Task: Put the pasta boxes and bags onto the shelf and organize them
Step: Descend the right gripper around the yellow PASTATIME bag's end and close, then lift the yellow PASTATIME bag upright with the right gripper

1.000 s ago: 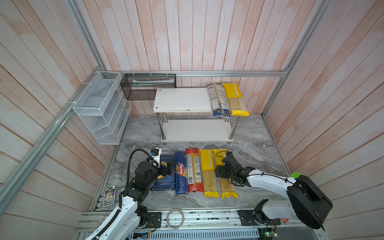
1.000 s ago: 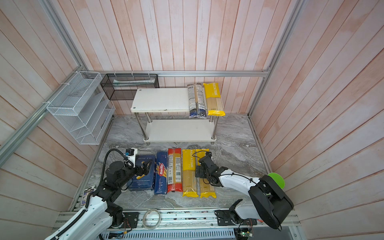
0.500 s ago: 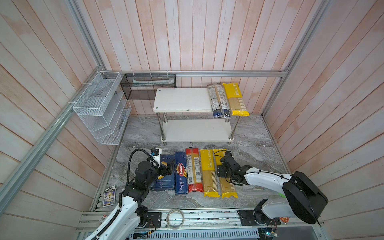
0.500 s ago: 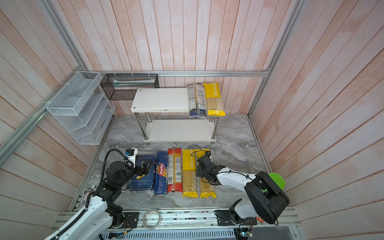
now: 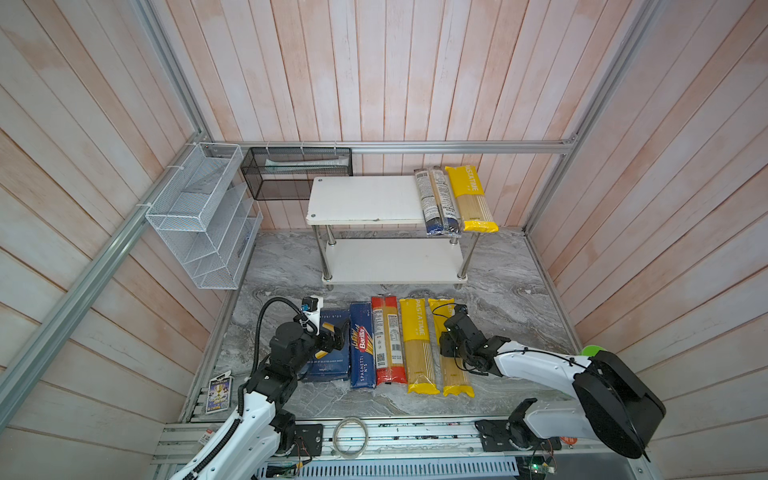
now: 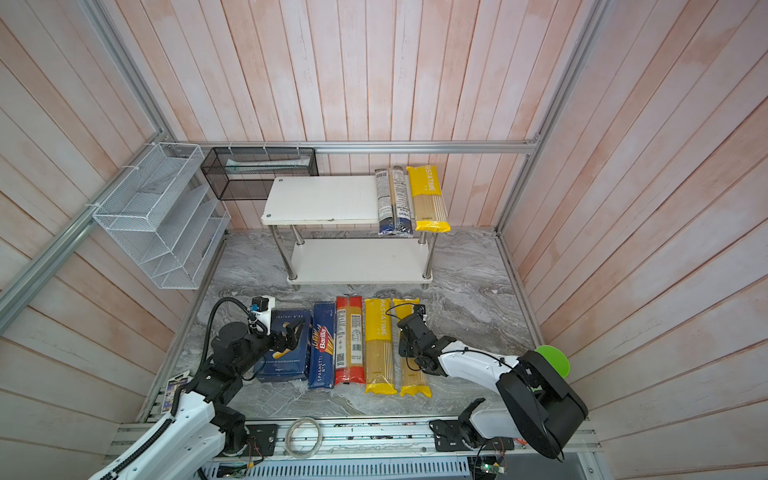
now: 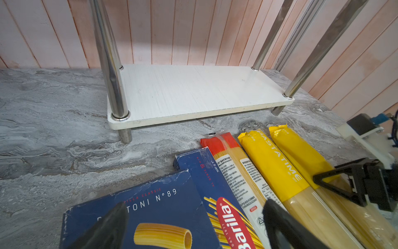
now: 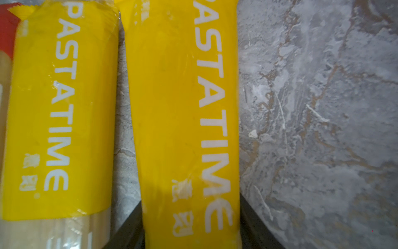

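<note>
Yellow plastic is what I'm closing on right now. The rightmost yellow bag [image 8: 183,107] lies flat on the worktop [image 5: 498,291], last in the row in front of the shelf [image 5: 365,199]. My right hand [image 8: 190,204] is down over it around the middle, with one finger closing in on each long side. So it's not clamped on the bag yet, and the bag isn't lifted.

A second ago those fingers were spread wide either side of it, and half a second ago they still were. That closing is pretty much the only change, and the bag itself hasn't budged.

Just beside it, across a thin strip of bare worktop, is the second yellow bag [image 5: 417,345]. After that come the red-ended bag [image 5: 388,340], the spaghetti box [image 5: 361,349] and the rigatoni box [image 5: 328,365], all side by side, same as before.

My left hand [image 7: 193,211] hangs over the rigatoni box with its fingers well apart, holding nothing, and it hasn't moved either.

On the right end of the shelf's top tier, the dark blue bag [image 5: 438,203] and the third yellow bag [image 5: 471,199] lie next to each other. Their near ends poke out past the front edge.
</note>
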Controlling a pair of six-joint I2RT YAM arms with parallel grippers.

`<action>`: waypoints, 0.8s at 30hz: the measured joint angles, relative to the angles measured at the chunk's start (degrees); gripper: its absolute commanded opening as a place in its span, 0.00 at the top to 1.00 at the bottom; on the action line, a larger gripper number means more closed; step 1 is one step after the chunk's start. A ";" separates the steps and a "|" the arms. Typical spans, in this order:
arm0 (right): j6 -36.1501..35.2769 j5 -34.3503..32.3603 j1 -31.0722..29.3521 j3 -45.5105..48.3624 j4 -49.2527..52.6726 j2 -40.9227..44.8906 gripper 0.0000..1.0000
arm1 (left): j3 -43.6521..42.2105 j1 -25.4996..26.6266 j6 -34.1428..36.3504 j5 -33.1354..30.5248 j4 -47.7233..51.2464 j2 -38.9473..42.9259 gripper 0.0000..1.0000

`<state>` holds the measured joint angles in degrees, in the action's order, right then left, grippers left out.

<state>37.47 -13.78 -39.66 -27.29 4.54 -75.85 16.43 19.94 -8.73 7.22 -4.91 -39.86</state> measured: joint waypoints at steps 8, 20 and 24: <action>1.90 0.81 -0.02 1.77 0.00 3.19 0.65 | 0.00 0.00 -0.02 0.00 0.02 0.02 0.00; 3.67 2.25 -0.04 4.90 2.25 10.99 0.83 | 0.00 0.00 -0.02 0.00 0.00 0.00 0.00; 3.69 2.75 -0.07 4.92 4.50 12.72 0.86 | 0.00 0.00 -0.02 0.00 0.00 0.00 0.00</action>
<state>41.17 -11.03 -39.72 -22.37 9.04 -63.13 16.43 19.94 -8.75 7.22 -4.91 -39.86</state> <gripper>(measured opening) 0.244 0.996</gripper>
